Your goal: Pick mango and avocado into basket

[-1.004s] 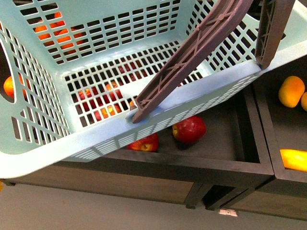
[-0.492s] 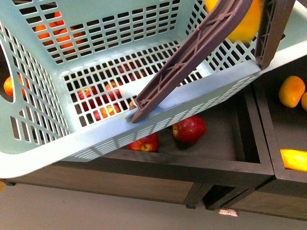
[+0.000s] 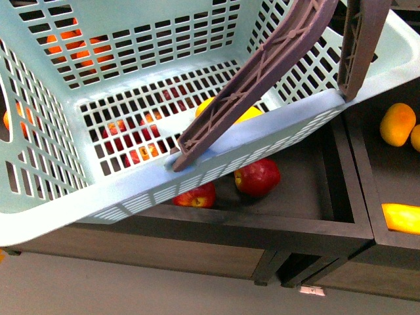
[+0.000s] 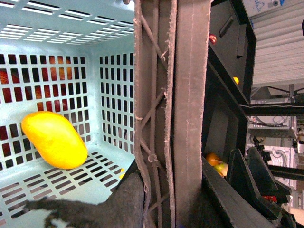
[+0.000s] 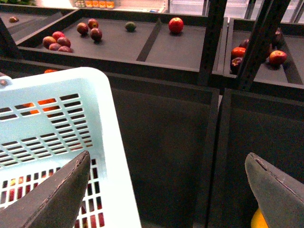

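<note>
Front view: basket (image 3: 39, 210) over dark wooden bins (image 3: 295, 230).

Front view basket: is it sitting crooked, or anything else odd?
Yes: the pale teal plastic basket is tilted relative to the dark wooden shelf, its right corner higher. The yellow oval mango lies on its floor; nothing looks spilled or broken.

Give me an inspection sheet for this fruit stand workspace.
Surface: dark display bins, with the basket held above them.
Mango: lying inside basket.
Avocado: not in basket; small green fruit on far shelf, too small to identify.
Clutter: red apples and orange fruits in bins.
Left end effector: shut on basket handle.
Right end effector: open, empty.
Cables: nothing seen.
Surroundings: further fruit shelves.
</note>
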